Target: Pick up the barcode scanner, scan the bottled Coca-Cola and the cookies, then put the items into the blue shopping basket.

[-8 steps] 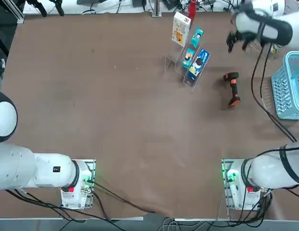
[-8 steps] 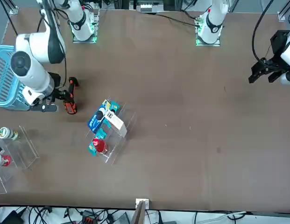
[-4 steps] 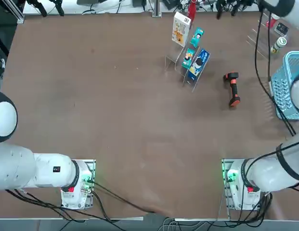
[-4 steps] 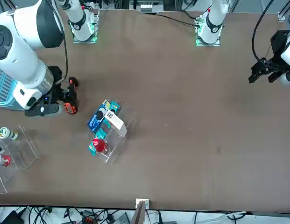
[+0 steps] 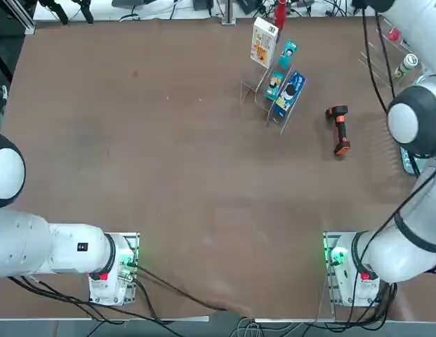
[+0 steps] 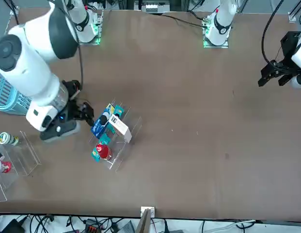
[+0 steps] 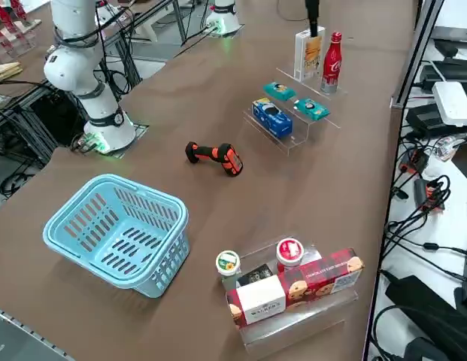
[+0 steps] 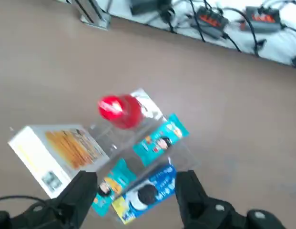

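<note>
The barcode scanner (image 5: 338, 128) lies on the brown table between the clear display rack and the blue shopping basket (image 7: 165, 259), also seen as scanner (image 7: 214, 156). The bottled Coca-Cola (image 7: 333, 62) and the cookies (image 7: 308, 53) stand side by side on the rack's upper step. My right gripper (image 8: 137, 179) hangs open and empty above the rack. The wrist view looks down on the Coca-Cola (image 8: 120, 110) and the cookies (image 8: 62, 152). In the front view the gripper (image 6: 87, 110) sits just beside the rack, and the arm hides most of the scanner.
Two teal packets and a blue packet (image 7: 271, 117) fill the rack's lower steps. A second clear stand (image 7: 293, 293) near the basket holds a green-capped bottle, a red-capped one and a red box. Cables run along the table's far edge.
My right arm has swung away from the scanner and basket, risen, and come over the display rack. The gripper stayed open. The goods and scanner have not moved.
</note>
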Robot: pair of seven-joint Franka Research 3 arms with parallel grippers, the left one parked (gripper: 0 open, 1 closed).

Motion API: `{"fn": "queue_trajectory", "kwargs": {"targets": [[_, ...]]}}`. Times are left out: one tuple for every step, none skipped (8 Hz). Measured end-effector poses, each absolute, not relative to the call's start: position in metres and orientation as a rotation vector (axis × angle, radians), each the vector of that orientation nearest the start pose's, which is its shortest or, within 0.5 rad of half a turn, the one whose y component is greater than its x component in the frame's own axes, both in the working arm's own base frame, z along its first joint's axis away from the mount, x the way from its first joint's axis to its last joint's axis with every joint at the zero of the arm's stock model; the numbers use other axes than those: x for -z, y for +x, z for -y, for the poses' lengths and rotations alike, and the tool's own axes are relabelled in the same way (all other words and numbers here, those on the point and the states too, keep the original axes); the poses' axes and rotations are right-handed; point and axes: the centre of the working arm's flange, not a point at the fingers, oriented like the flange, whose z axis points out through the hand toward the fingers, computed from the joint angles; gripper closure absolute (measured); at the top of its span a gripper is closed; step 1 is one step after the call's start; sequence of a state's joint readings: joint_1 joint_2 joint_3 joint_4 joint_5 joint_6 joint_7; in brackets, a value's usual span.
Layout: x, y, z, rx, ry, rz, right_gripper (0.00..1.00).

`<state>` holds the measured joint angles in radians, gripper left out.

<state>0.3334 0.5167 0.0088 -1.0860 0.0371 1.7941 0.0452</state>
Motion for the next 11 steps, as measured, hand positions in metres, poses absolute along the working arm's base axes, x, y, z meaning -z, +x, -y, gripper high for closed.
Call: {"fn": "queue_trajectory", "kwargs": {"targets": [[-0.544,0.685,-0.252,0.313,-3.007,0.458,0.0],[-0.536,0.691,-0.259,0.341,-2.994,0.471,0.0],[-0.528,0.696,-0.264,0.362,-2.984,0.477,0.0],[-0.518,0.7,-0.266,0.369,-2.98,0.478,0.0],[-0.509,0.704,-0.268,0.367,-2.98,0.478,0.0],[-0.5,0.707,-0.269,0.37,-2.98,0.477,0.0],[-0.494,0.71,-0.27,0.382,-2.977,0.476,0.01],[-0.491,0.712,-0.27,0.394,-2.974,0.475,0.01],[-0.491,0.713,-0.271,0.406,-2.971,0.474,0.01],[-0.492,0.714,-0.271,0.418,-2.967,0.474,0.02],[-0.49,0.715,-0.271,0.423,-2.966,0.474,0.04]]}}
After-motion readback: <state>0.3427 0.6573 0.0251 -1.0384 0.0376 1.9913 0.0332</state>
